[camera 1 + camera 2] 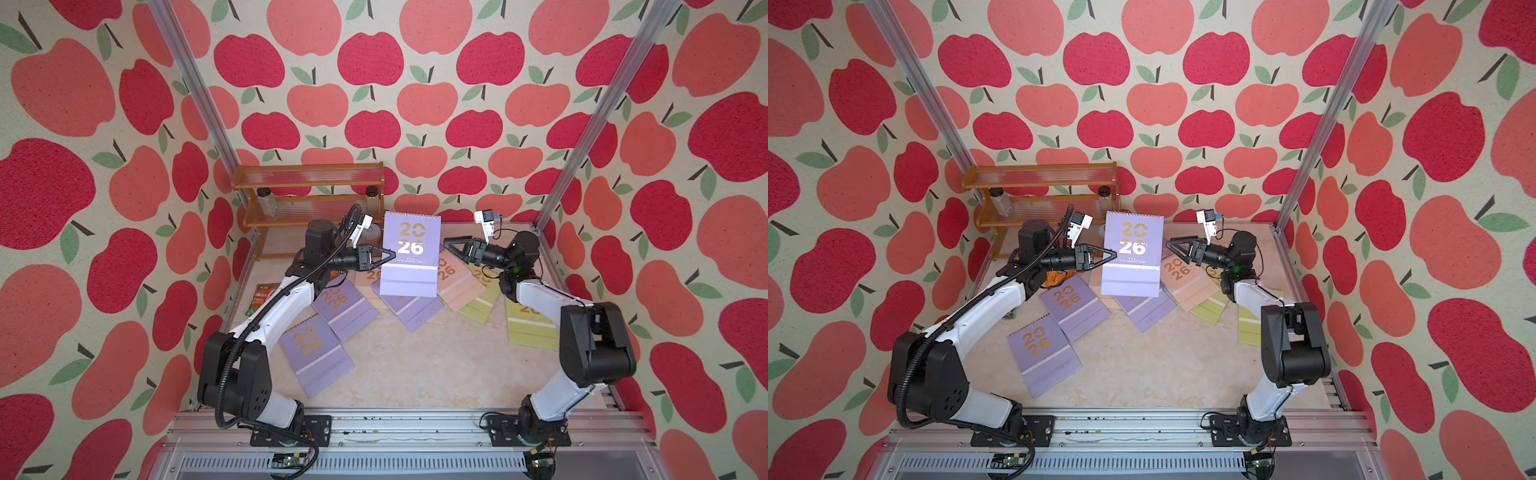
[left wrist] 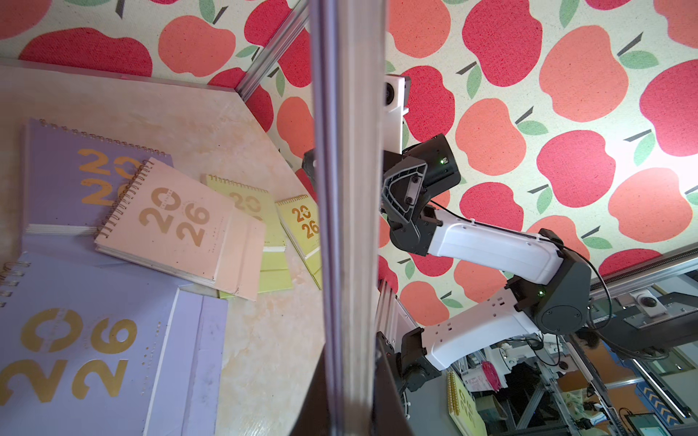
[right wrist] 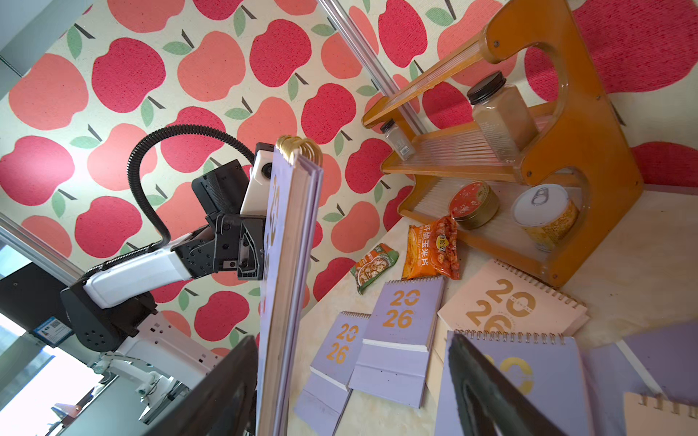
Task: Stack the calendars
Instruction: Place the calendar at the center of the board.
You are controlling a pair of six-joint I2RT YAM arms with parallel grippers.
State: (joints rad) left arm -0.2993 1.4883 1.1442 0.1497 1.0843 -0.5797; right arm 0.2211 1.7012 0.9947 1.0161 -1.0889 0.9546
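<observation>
Calendar stock was split between one raised unit and several units lying flat on the table (image 1: 415, 374). All positions below are referenced to the amber rack (image 1: 307, 183), which stood in the table's far left corner.

1. The raised lilac calendar (image 1: 409, 253) hung upright in the air just off the rack's right end. Its spiral binding was uppermost and its "2026" cover faced the top views.
2. The left claw (image 1: 390, 256) was positioned in front of the rack's lower shelf. It was pressed together on the left edge of the raised lilac calendar.
3. The right claw (image 1: 448, 246) was farther from the rack, on the far side of that calendar. Its jaws were spread and its tips were just beside the calendar's right edge. Contact could not be confirmed.
4. Directly in front of the rack, the second lilac calendar (image 1: 345, 305) lay flat. The near lilac calendar (image 1: 318, 357) touched it and lay farther from the rack.
5. To the right of the rack, under the raised unit, lay the third lilac calendar (image 1: 415, 309). The pink calendar (image 1: 457, 286) came next, and then the two yellow-green calendars (image 1: 484, 305).
6. A snack packet (image 1: 262, 297) lay in front of the rack's left end.
7. A jar (image 1: 266, 201) stood on the rack's middle shelf.
</observation>
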